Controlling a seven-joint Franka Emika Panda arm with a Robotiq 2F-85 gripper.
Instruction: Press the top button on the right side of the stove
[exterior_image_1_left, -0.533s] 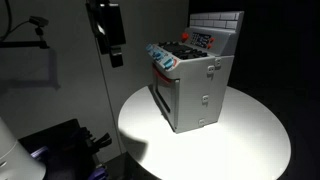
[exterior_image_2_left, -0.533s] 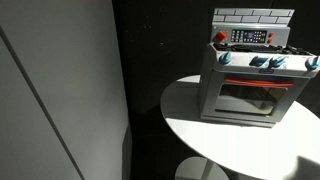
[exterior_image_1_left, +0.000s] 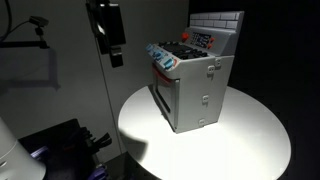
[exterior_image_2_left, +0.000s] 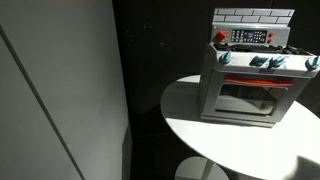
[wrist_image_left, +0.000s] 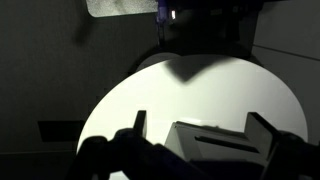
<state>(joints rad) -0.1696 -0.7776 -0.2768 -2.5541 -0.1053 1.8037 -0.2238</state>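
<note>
The stove (exterior_image_1_left: 195, 90) is a small grey box with a white tiled back panel. It stands on a round white table (exterior_image_1_left: 250, 135) and shows in both exterior views; the oven door faces the camera in one of them (exterior_image_2_left: 250, 85). Its control panel (exterior_image_2_left: 250, 37) carries small buttons too small to tell apart. My gripper (exterior_image_1_left: 114, 55) hangs in the dark, up and off to the side of the stove, apart from it. In the wrist view the two fingers (wrist_image_left: 200, 128) are spread open and empty, with the stove's front (wrist_image_left: 215, 145) low between them.
A pale wall panel (exterior_image_2_left: 60, 90) stands beside the table. Dark equipment (exterior_image_1_left: 60, 145) sits low near the table edge. A camera on a mount (exterior_image_1_left: 38, 22) is at the upper corner. Bare tabletop (exterior_image_2_left: 220, 140) lies in front of the stove.
</note>
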